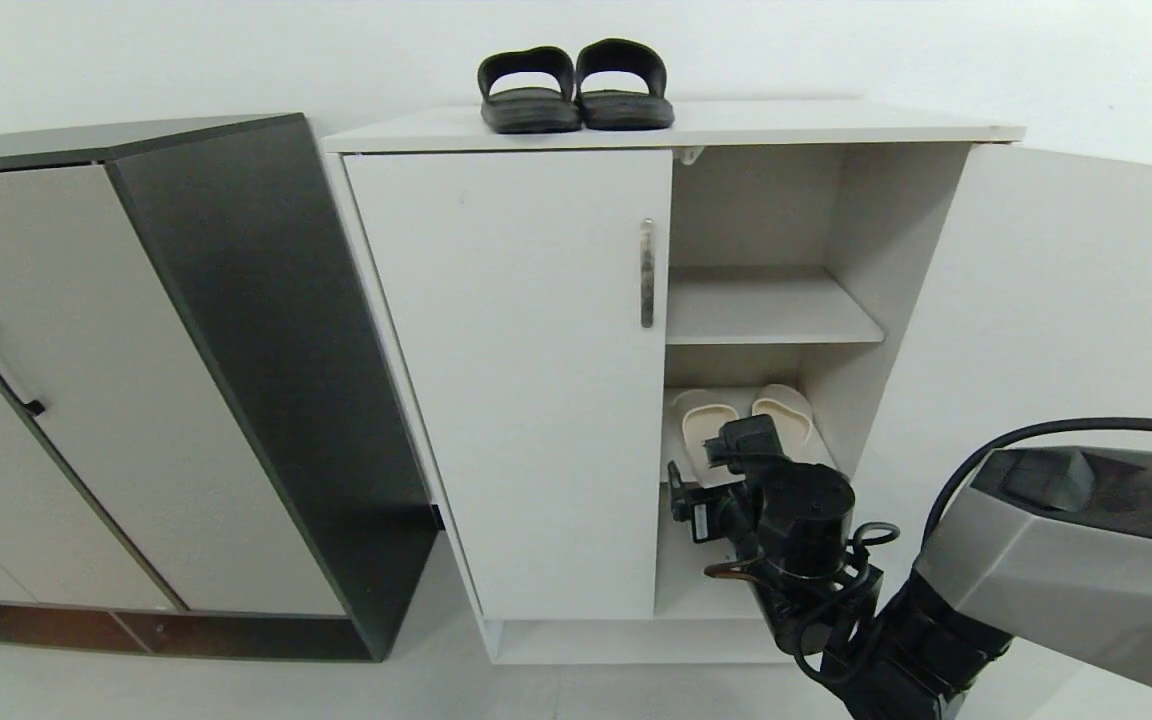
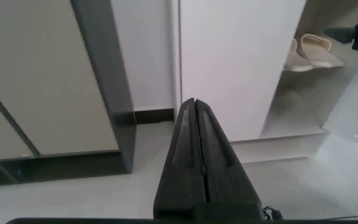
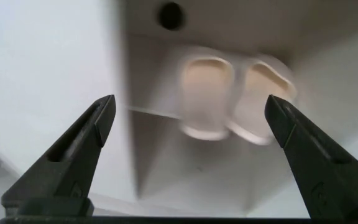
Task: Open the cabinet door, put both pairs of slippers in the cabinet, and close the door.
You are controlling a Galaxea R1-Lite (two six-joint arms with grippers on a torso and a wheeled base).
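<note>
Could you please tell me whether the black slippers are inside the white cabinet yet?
Out. The black slippers sit on top of the white cabinet; only the cream slippers lie inside it, behind the open right side.

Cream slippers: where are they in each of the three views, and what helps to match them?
Head view: slippers on the cabinet's lower shelf, behind the right pincer.
Left wrist view: far off, beyond the closed door and the shut left pincer.
Right wrist view: straight ahead, between the open pincer's fingers.
Shared landmark: their shelf.
</note>
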